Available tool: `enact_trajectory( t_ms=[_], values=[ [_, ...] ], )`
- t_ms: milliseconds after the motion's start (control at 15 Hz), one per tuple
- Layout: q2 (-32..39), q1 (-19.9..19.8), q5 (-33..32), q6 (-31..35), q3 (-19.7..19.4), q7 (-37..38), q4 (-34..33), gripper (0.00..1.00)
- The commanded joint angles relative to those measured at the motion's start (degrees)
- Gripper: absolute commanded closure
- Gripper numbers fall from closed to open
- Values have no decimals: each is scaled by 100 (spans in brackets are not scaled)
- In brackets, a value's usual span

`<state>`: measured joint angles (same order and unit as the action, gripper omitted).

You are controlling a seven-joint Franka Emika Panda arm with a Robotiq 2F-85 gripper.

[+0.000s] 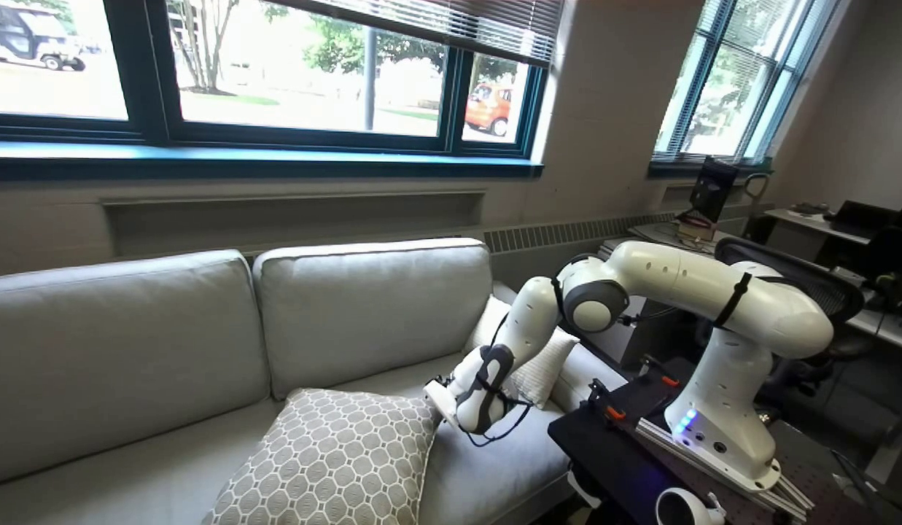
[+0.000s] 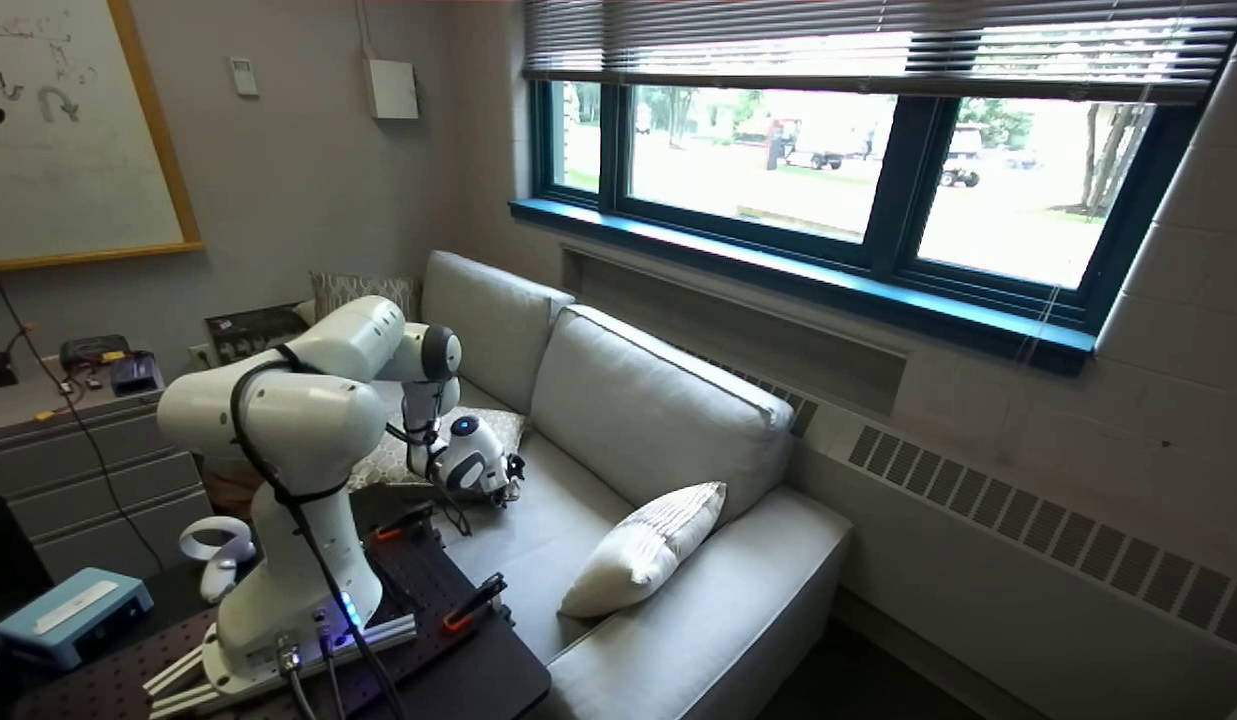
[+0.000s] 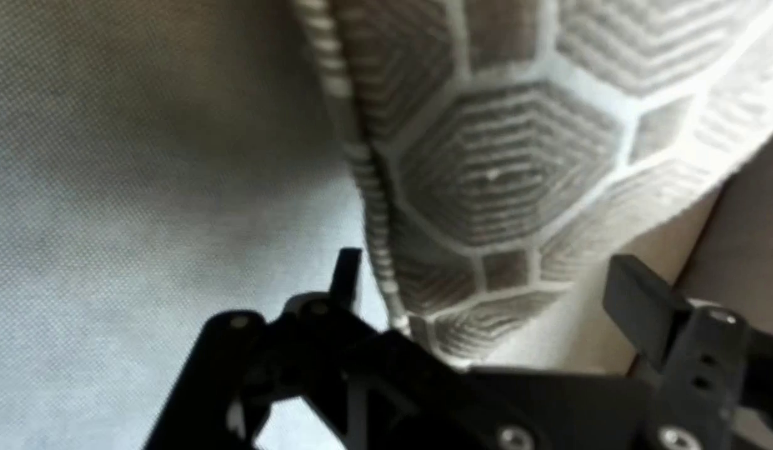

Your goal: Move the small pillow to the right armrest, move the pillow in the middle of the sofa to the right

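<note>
The sofa (image 1: 370,313) is found to bear both task pillows on its seat. The robot arm (image 1: 684,281) is extended over that seat. The right armrest (image 2: 723,605) is seen in an exterior view, at the sofa's near end. The large pillow (image 1: 345,456), lattice-patterned, is noted at mid-sofa, lying on the seat well apart from the right armrest. The small pillow (image 2: 643,550), white, is tilted against the inner side of the right armrest; the first move is judged complete. The fingers (image 3: 642,306) are spread wide and nothing is grasped — in the wrist view a corner of the large pillow is shown between them, though contact cannot be confirmed.

The step in hand is judged to be the grasp of this corner. The fingers are best advanced until a generous fold is set deep between them; a pinch at the very edge is likely to slip. Slow closure is advised, as the filling is expected to give. The large pillow should then be raised clear of the seat, not dragged, and set down rightward — the small pillow being left undisturbed.
</note>
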<state>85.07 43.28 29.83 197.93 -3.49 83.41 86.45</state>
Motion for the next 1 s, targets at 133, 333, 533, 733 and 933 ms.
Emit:
enact_trajectory(
  t_ms=[133, 333, 533, 733, 933],
  values=[
    [-33, -530, -572, -6, 364, 205, -381, 0],
    [-63, -851, -416, -9, 782, -382, -483, 0],
    [-68, -1061, -543, -10, 992, -566, -379, 27],
    [-66, -1298, -544, 15, 1269, -834, -307, 44],
    [-65, -1455, -621, 16, 1425, -935, -225, 68]
  ],
)
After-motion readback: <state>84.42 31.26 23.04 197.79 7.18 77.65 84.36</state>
